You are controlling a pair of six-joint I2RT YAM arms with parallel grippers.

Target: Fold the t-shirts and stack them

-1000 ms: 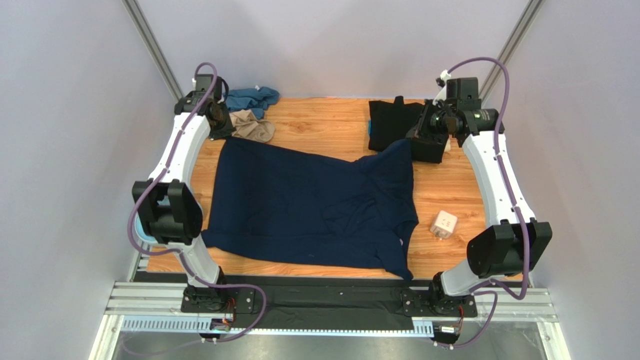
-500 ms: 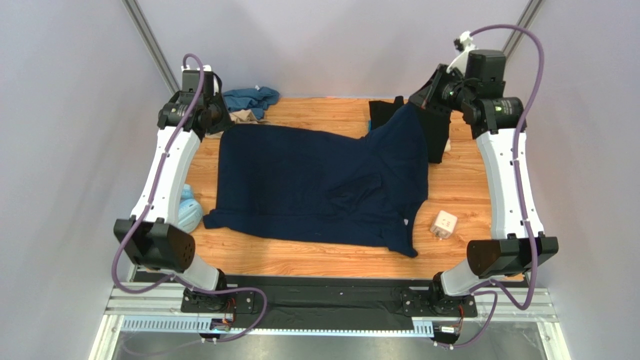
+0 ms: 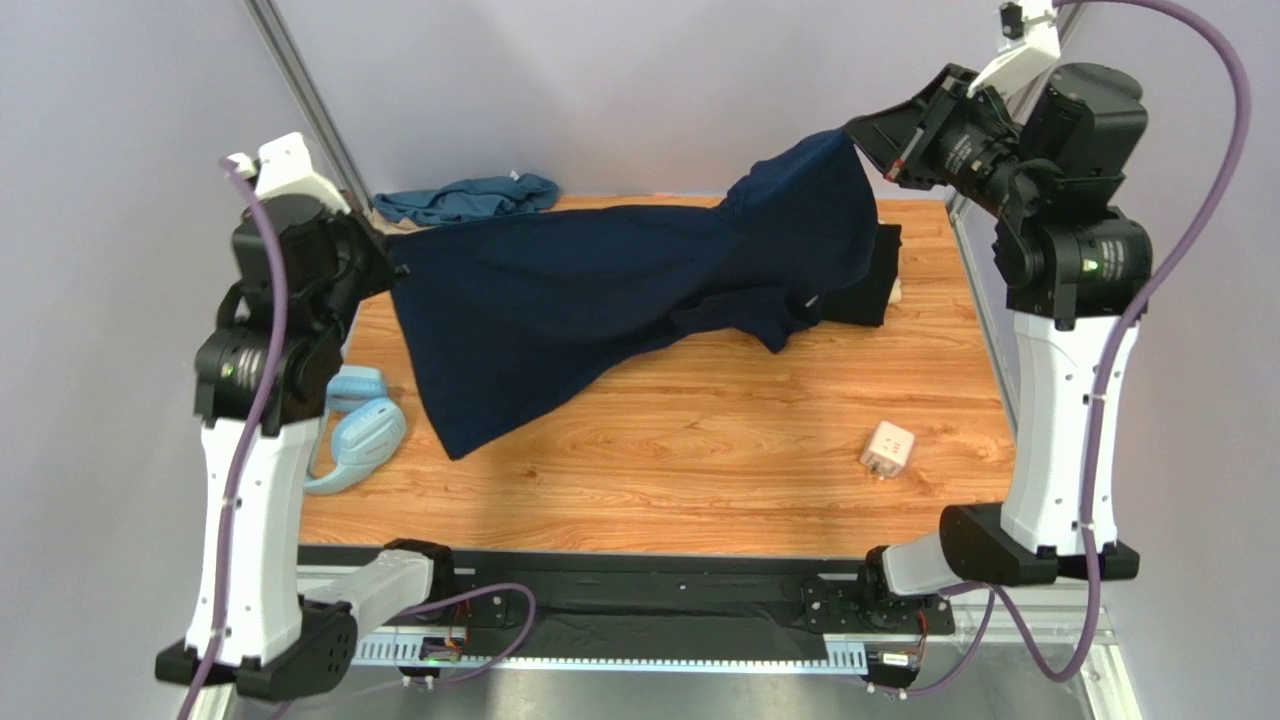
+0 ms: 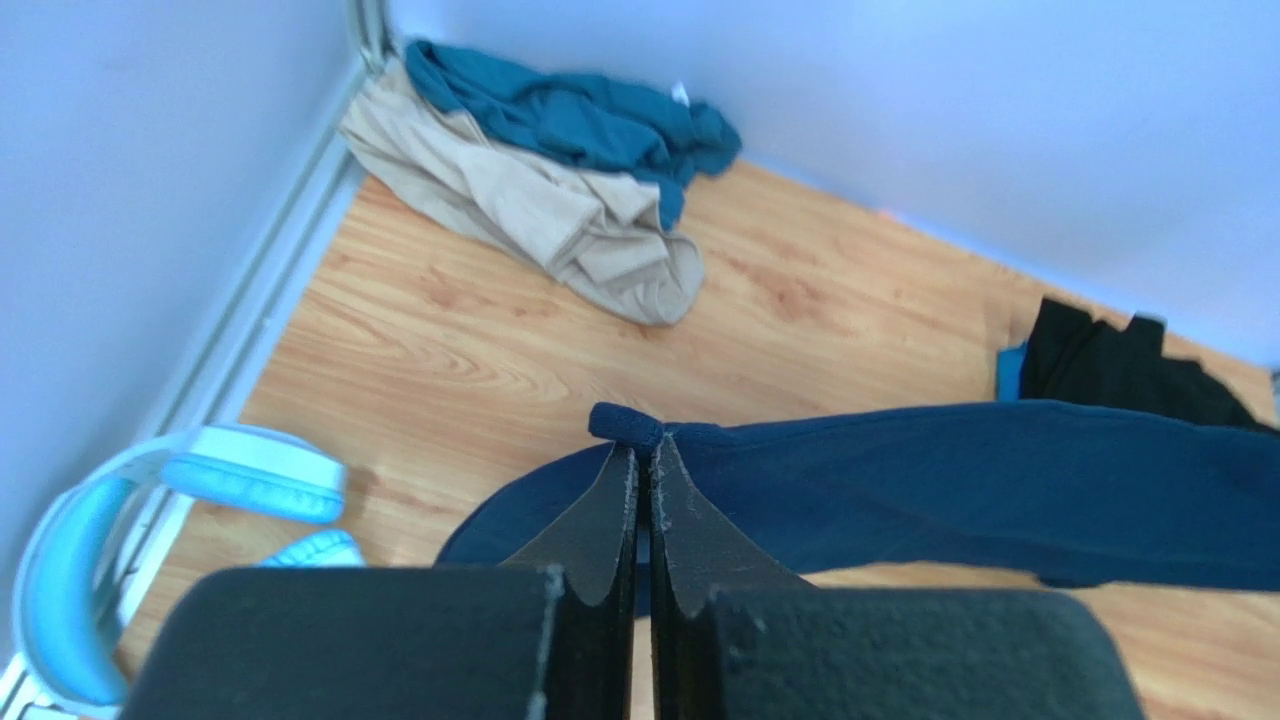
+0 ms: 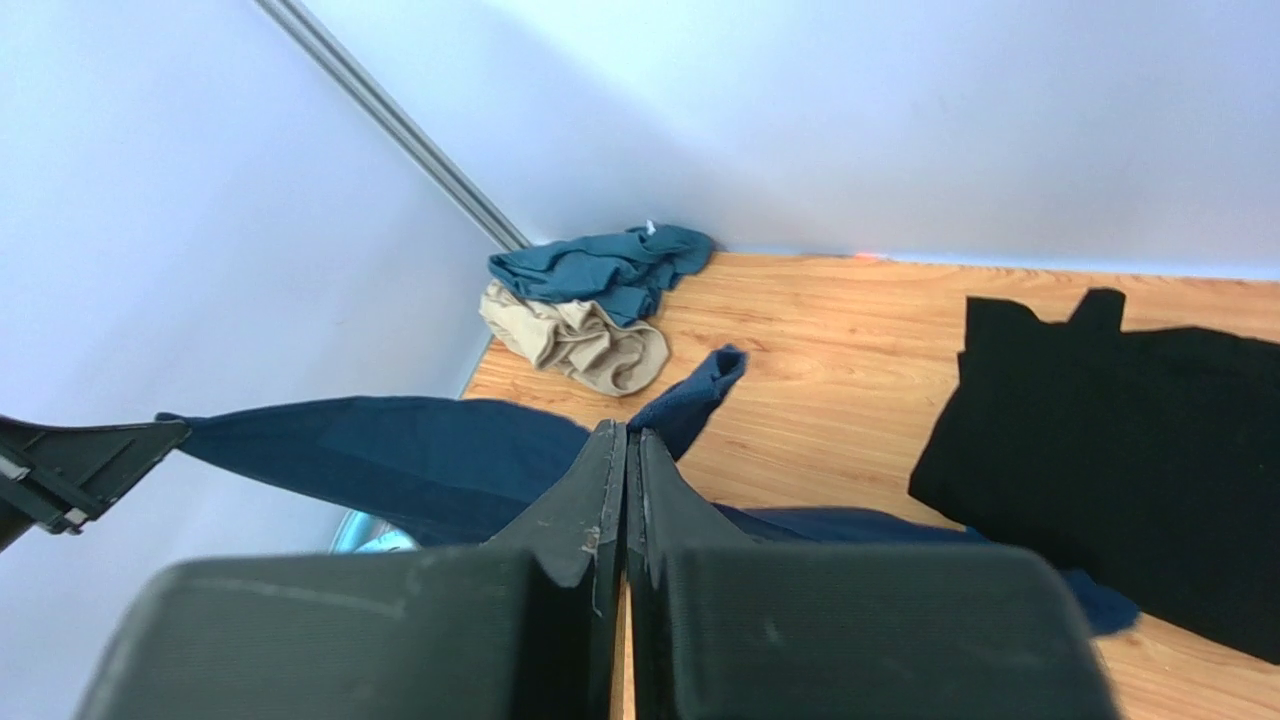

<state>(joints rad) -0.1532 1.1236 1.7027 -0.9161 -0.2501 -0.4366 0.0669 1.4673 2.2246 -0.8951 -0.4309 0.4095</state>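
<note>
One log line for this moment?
left gripper: shut on navy shirt | right gripper: shut on navy shirt | navy shirt: stretched between both

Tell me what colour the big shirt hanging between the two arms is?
Dark navy blue. The shirt shows best in the top external view.

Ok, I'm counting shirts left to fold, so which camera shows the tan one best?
Left wrist: the tan shirt lies crumpled, close and unobstructed, touching the teal shirt. Right wrist shows it small and distant. The top view hides it behind the raised navy shirt.
</note>
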